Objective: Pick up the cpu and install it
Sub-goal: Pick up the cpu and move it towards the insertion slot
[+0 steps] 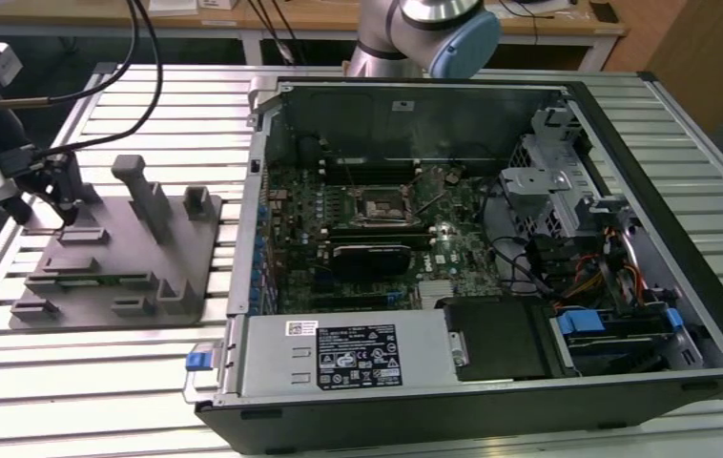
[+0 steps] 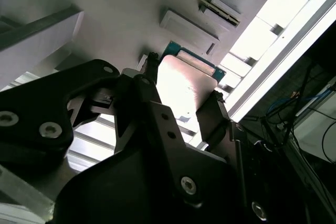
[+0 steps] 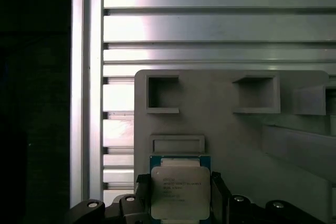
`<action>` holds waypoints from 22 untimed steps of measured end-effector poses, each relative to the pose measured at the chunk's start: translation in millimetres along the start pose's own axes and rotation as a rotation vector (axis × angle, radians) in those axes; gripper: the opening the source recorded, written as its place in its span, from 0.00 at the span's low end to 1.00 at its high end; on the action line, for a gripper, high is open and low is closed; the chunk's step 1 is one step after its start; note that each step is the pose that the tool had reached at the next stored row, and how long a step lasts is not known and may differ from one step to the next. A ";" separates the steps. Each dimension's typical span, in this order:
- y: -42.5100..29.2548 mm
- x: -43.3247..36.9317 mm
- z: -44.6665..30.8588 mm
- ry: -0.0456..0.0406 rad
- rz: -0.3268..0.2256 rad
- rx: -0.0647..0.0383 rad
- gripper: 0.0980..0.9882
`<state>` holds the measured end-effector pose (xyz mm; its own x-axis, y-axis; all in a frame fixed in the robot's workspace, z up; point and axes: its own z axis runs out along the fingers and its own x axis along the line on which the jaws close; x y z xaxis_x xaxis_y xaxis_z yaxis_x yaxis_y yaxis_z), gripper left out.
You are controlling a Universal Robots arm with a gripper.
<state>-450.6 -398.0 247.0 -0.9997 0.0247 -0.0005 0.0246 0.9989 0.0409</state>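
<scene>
The cpu (image 3: 180, 191), a flat square chip with a silvery top plate and a green board edge, is held over the far corner of the grey fixture plate (image 3: 231, 140). My gripper (image 3: 180, 199) has one black finger against each side of the chip and looks shut on it. The second wrist view shows the cpu (image 2: 185, 85) between the two fingertips (image 2: 151, 69). The chip is lifted off the plate. In the exterior view my gripper (image 1: 63, 205) hangs over the fixture plate (image 1: 120, 277) at the exterior view's left, far from the motherboard socket (image 1: 375, 208) in the open computer case (image 1: 464, 401).
The fixture plate carries several upright posts (image 1: 145, 196) and empty rectangular pockets (image 3: 163, 94). It lies on a slatted aluminium table (image 1: 82, 382). Cables (image 1: 107, 105) run from my wrist across the table. The case wall (image 1: 250, 239) stands between the plate and the motherboard.
</scene>
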 end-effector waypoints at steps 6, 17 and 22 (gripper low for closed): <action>0.2 0.0 -4.8 -0.0001 0.000 0.000 0.50; 0.7 0.0 -15.3 -0.0001 0.000 0.000 0.50; 1.0 0.0 -21.4 -0.0001 0.000 0.000 0.50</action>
<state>-450.6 -397.8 268.4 -0.9997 0.0246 -0.0006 0.0246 0.9989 0.0409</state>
